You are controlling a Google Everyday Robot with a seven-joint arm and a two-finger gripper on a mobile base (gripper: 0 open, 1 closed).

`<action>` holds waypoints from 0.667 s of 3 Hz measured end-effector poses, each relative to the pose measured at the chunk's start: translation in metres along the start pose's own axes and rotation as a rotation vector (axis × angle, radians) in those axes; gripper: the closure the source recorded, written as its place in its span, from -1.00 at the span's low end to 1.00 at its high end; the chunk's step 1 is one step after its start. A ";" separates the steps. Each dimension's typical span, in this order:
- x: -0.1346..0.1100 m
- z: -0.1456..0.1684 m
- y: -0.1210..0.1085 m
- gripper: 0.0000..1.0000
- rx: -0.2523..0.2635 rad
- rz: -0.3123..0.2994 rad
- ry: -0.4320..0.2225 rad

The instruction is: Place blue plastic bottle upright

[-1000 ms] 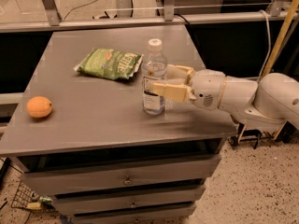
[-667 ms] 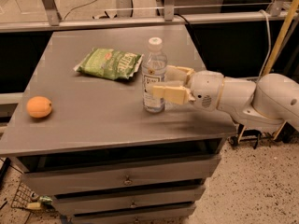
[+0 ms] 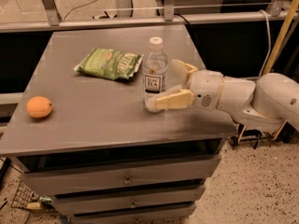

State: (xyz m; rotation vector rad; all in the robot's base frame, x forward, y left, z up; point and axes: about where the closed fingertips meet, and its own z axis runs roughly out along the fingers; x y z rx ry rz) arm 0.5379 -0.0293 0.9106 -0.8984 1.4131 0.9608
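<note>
Clear plastic bottle (image 3: 154, 73) beside smooth end effector (image 3: 163, 84).

Blue plastic bottle (image 3: 154, 71): clear, bluish tint, topped by white cap, white label printed with dark text. Gripper (image 3: 162, 84), found just right of bottle over grey table (image 3: 93, 111), fingers spread: fingers coloured cream-tan, body white. Arm (image 3: 261, 97) white as well. Snack bag (image 3: 110, 64): green, pale lettering printed across. Orange (image 3: 39, 107): plain orange, unpatterned. Drawers (image 3: 126, 176) done in same grey. Floor (image 3: 252, 185): beige, dark-speckled.
</note>
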 end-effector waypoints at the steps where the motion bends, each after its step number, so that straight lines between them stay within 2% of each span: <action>1: -0.003 -0.014 -0.005 -1.00 0.020 -0.019 0.021; 2: -0.018 -0.051 -0.023 -1.00 0.091 -0.067 0.079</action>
